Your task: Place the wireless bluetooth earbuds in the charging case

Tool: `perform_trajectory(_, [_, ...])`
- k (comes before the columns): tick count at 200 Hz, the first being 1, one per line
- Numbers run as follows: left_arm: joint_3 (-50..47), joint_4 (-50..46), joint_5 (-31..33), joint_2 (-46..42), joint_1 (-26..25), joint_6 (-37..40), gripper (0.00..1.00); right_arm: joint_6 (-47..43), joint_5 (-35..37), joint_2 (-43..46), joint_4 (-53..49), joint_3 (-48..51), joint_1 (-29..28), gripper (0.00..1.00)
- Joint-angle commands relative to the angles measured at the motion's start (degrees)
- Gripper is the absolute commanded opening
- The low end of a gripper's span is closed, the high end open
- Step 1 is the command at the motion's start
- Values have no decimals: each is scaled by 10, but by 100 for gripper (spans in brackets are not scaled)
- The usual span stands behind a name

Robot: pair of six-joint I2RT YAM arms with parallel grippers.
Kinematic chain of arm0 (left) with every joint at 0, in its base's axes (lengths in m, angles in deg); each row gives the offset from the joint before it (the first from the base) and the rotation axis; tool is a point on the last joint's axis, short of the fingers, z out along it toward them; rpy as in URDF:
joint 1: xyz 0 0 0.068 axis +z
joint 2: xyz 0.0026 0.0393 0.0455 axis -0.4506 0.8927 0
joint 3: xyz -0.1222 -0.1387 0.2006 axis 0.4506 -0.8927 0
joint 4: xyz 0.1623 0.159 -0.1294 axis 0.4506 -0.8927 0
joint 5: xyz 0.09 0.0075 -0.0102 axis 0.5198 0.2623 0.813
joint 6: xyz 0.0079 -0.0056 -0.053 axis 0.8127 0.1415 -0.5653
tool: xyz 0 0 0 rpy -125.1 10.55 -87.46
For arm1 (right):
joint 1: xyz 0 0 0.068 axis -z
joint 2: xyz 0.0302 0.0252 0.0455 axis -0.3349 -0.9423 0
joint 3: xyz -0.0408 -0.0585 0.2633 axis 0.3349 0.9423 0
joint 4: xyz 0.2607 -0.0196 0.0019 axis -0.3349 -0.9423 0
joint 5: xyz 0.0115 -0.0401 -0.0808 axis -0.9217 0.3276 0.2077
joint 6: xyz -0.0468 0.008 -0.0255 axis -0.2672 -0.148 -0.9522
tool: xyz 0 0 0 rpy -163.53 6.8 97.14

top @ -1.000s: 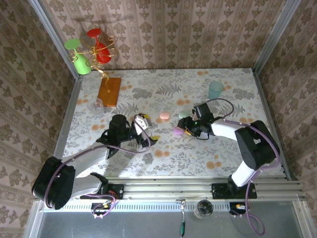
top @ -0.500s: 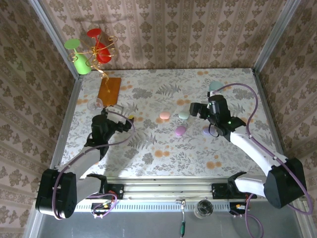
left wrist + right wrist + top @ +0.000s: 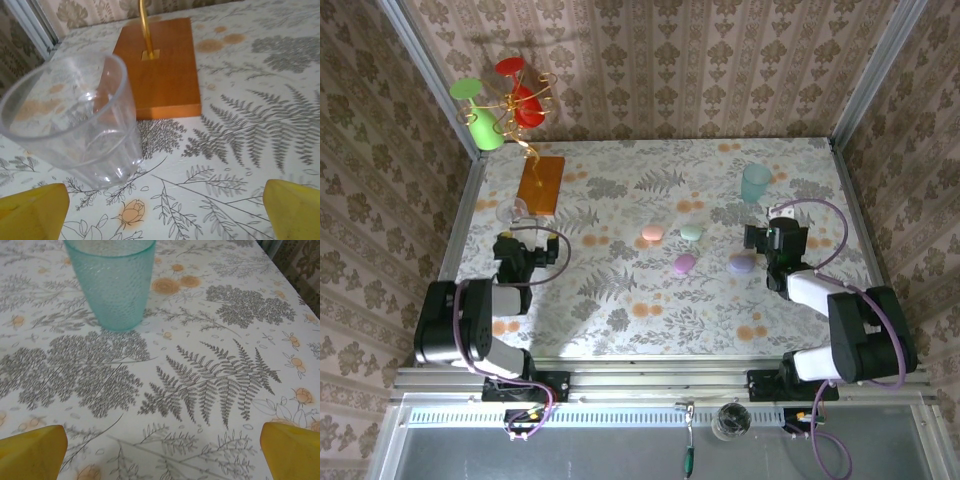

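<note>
Risk begins with the targets themselves. The earbuds are too small for us to tell from the flowered print of the table point(image 3: 620, 300) in the view from above. What we do see lies mid-table between the arms: a pink case point(image 3: 652, 233), a mint case point(image 3: 691, 232), a mauve case point(image 3: 684, 264) and a lilac case point(image 3: 741, 264). The lilac one is just beside the right arm's wrist.

The left gripper point(image 3: 162, 212) has its jaws spread wide on nothing. It faces the clear glass point(image 3: 75, 120) and the wooden base point(image 3: 160, 70) at the far left. The right gripper point(image 3: 162, 452) also stands open and empty, facing the teal cup point(image 3: 111, 280) at the far right.

We think a reach could settle on a printed blossom or a whole case instead of a bud. A glossy bud might squirt out from between such broad fingers. We cannot tell whether any lid is open, so pressing a bud in could simply push a case away. Swinging inward carelessly could tip the glass or the cup.
</note>
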Motion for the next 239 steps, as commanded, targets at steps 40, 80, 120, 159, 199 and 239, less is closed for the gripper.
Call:
perform_trajectory(40, [31,32,-3,19,4,-28,100,0,-112,-67,165,20,27,100])
perform_trajectory(80, [58,-24,31,18,-10,-20,100,-2,-113,-74,183,26,27,100])
perform_trajectory(120, [52,-14,32,18,-19,-9,100,-2,-113,-74,184,26,27,100])
perform_trajectory(159, [54,-16,30,19,-18,-9,100,-2,-113,-74,184,26,27,100])
perform_trajectory(199, [58,-22,24,19,-15,-11,100,-2,-113,-74,184,26,27,100])
perform_trajectory(239, [56,-21,23,19,-14,-12,100,-2,-113,-73,187,28,27,100])
